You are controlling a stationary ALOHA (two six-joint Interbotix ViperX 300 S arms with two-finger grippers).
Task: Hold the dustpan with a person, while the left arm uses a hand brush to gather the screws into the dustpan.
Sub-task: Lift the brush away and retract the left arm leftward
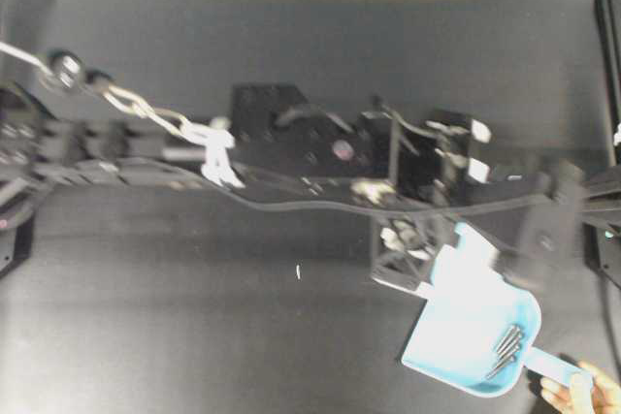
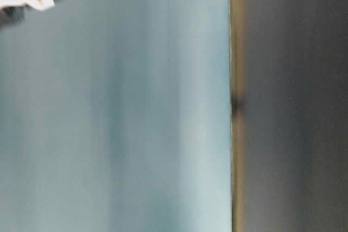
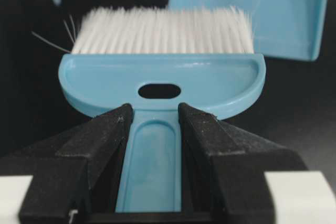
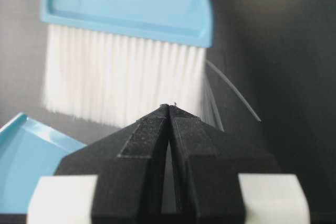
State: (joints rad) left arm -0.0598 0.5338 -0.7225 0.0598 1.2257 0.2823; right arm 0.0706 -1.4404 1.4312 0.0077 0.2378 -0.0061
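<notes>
Across the middle of the dark counter point(image 1: 194, 336) my two arms stretch as one long black tangle in the overhead view, and they block most of what lies under them. Only the light blue dustpan point(image 1: 475, 322) shows clearly there, at the near right, its mouth turned toward the arms and its handle pointing to the near right corner. The person's hand point(image 1: 582, 393) holds that handle at the very edge of the view. Several screws point(image 1: 506, 349) lie together inside the pan close to the handle end. One small pale speck sits alone on the counter, well left of the dustpan; I cannot tell what it is.

My left gripper point(image 3: 155, 114) is closed on the slim handle of the hand brush point(image 3: 163, 80), a finger pressed against each side just below the oval slot. The white bristles fan away from me, and beyond them to the right a corner of the dustpan is visible.

My right gripper point(image 4: 169, 109) has its fingers pressed together with nothing between them. Past its tips that camera sees the brush from the other side, bristles pointing toward it, with the pan's rim at the lower left. A few stray bristles splay out to the side.

From table level I get only a blurred teal surface and a dark band.
</notes>
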